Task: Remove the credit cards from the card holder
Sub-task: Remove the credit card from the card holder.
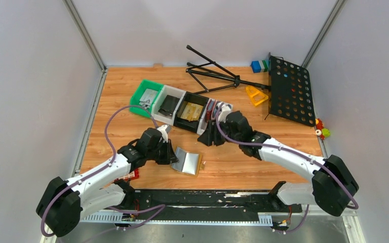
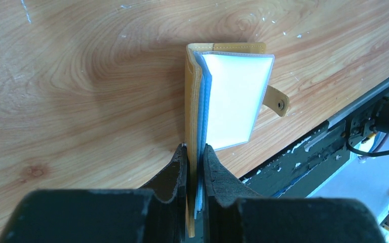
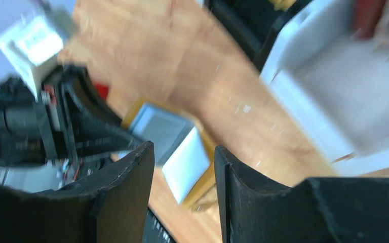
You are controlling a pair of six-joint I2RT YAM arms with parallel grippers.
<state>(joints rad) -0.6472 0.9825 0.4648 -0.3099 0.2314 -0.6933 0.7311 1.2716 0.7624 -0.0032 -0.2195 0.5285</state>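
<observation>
Wooden table (image 1: 121, 86) seen from above. A row of open bins (image 1: 180, 107) lies at centre, a folded black music stand (image 1: 288, 93) upper right, an open mustard card holder (image 1: 188, 161) lower centre.

Looks like a robot lab test cell: wooden tabletop (image 1: 126, 96) boxed in by plain grey panels (image 1: 30, 91) on aluminium posts (image 1: 85, 35), row of sorting bins (image 1: 141, 91) far centre, folded tripod (image 1: 237, 80) and perforated black board (image 1: 288, 91) far right.

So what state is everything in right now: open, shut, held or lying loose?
left gripper, shut on one flap of the card holder.
card holder, open, inner sleeves showing.
right gripper, open, holding nothing.
credit cards, lying loose in the black bin.
music stand, lying down, not upright.
</observation>
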